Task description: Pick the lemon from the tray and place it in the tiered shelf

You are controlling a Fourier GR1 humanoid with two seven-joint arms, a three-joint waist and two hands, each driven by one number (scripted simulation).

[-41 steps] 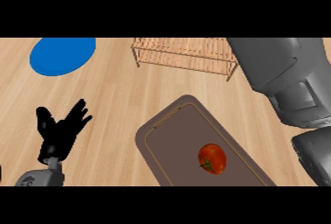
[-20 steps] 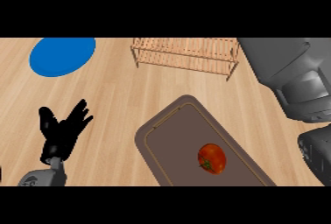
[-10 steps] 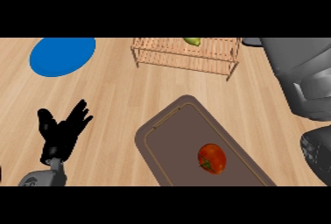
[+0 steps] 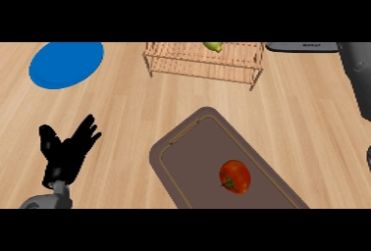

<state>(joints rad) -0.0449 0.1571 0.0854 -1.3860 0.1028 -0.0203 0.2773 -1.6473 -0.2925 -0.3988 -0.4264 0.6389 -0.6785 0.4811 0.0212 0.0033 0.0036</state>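
Observation:
A yellow-green lemon lies on the wooden tiered shelf at the top middle, partly cut off by the view's upper edge. The brown tray lies slantwise at lower centre and holds a red tomato. My left hand rests open at the lower left, fingers up, away from the tray. Only the grey right forearm shows along the right edge, with a dark grey part beside the shelf's right end. The right hand itself is out of sight.
A blue plate sits at the top left on the wooden counter. Bare wood runs between the shelf and the tray.
The right forearm has drawn back to the right, uncovering the shelf's right side. The lemon now shows on the shelf. The left hand has stayed still.

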